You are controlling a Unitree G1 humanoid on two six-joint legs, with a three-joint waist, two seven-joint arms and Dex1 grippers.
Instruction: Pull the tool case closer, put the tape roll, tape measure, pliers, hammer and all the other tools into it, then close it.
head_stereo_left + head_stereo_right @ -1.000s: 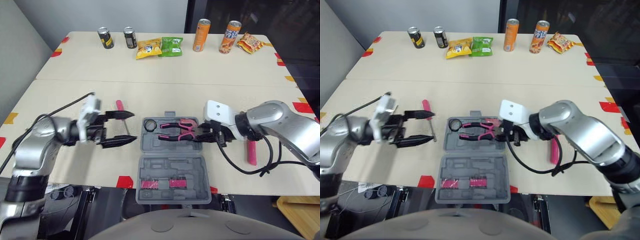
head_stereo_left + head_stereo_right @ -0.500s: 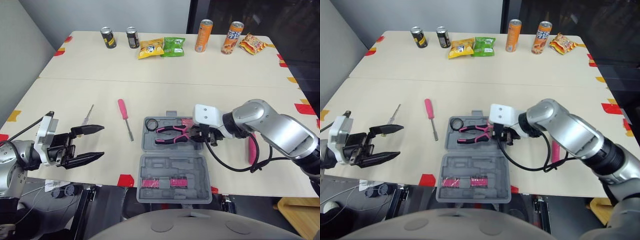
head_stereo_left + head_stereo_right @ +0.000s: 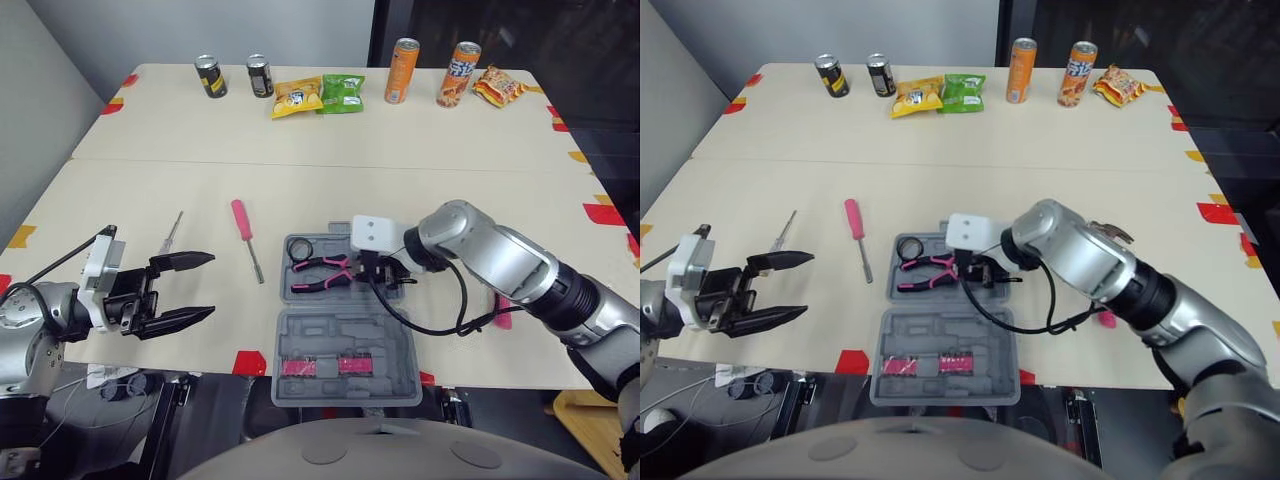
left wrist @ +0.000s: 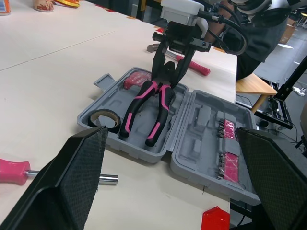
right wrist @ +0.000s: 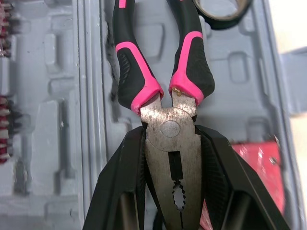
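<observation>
The grey tool case (image 3: 345, 345) lies open at the table's front edge. Its far half holds the black tape roll (image 3: 301, 251) and a red tape measure (image 4: 135, 79). My right gripper (image 3: 374, 274) is shut on the metal head of the pink-and-black pliers (image 3: 322, 275), whose handles lie over that half and point toward the tape roll (image 5: 221, 8). A pink-handled hammer (image 3: 501, 318) lies partly hidden behind the right arm. My left gripper (image 3: 208, 285) hangs open and empty near the front left edge. A pink screwdriver (image 3: 245, 232) lies between it and the case, and a thin metal tool (image 3: 172, 232) just behind its fingers.
Cans (image 3: 210, 76) (image 3: 402, 57) and snack bags (image 3: 297, 97) (image 3: 498, 86) line the table's far edge. Red tape marks (image 3: 250, 362) dot the table edges. The case's near half carries two pink bit holders (image 3: 300, 367).
My right gripper has carried the pliers leftward over the case's far half. My left gripper drew back to the left, away from the pink screwdriver, and stays open.
</observation>
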